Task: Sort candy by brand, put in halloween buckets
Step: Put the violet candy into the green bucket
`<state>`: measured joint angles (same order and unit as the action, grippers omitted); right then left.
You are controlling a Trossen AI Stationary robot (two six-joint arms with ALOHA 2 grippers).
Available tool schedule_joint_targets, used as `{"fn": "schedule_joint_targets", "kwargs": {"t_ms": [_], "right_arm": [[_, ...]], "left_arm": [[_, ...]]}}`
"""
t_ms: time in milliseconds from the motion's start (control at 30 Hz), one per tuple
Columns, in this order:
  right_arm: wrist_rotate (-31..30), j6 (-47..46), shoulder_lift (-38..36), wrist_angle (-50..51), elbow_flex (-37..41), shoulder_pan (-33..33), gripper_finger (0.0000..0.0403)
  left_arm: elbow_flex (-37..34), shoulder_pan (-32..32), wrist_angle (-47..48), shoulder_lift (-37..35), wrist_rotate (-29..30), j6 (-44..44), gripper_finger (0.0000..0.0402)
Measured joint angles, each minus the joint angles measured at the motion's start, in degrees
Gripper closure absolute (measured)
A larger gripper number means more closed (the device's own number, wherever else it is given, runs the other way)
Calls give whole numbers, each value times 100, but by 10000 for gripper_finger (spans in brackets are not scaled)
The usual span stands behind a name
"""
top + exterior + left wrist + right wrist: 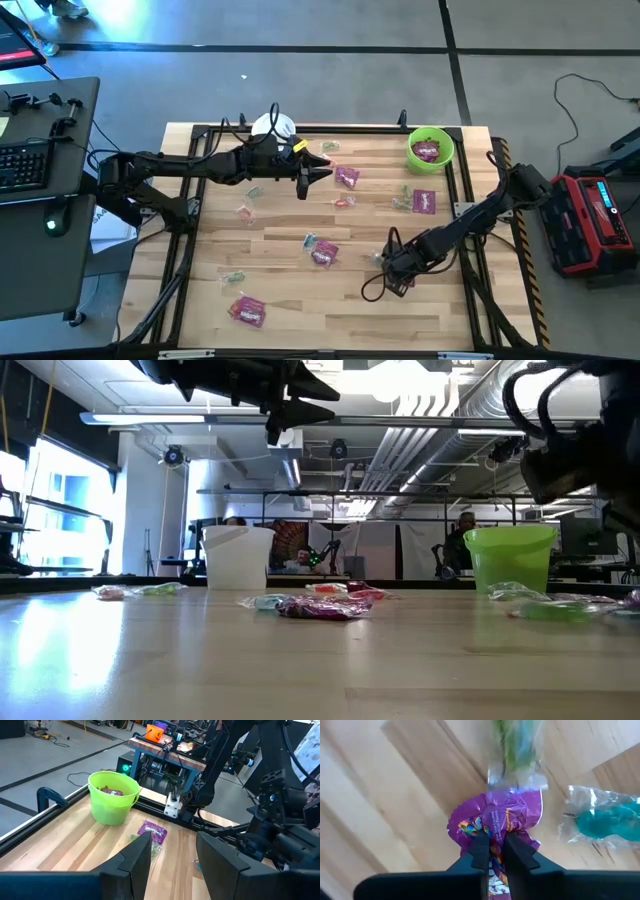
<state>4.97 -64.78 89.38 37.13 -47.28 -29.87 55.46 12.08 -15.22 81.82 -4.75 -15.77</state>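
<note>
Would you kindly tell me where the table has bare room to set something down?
Bare wood lies along the near edge of the wooden table, right of the magenta packet, and left of the candies below the white bucket. Crowded: the middle, and near the lime green bucket.

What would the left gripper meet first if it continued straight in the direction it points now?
Probably the purple candy packet lying ahead of the open left gripper on the table. The green bucket stands off to the side; depth is uncertain.
</note>
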Motion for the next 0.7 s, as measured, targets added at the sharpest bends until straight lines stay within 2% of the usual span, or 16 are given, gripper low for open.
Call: {"fn": "schedule_joint_targets", "kwargs": {"t_ms": [200,400,567,700], "right_arm": [[-87,194,-10,269,-435,70,385],[-560,562,-318,829,-974,422,386],[-1053,876,-767,1597,-1421,982,387],[-1431,1193,-1144,2113,-1672,1702,387]], "left_arm": [[0,0,-2,0,6,19,252],[0,0,-4,0,56,94,252],[0,0,-7,1,60,110,252],[0,6,-9,1,63,292,252]]}}
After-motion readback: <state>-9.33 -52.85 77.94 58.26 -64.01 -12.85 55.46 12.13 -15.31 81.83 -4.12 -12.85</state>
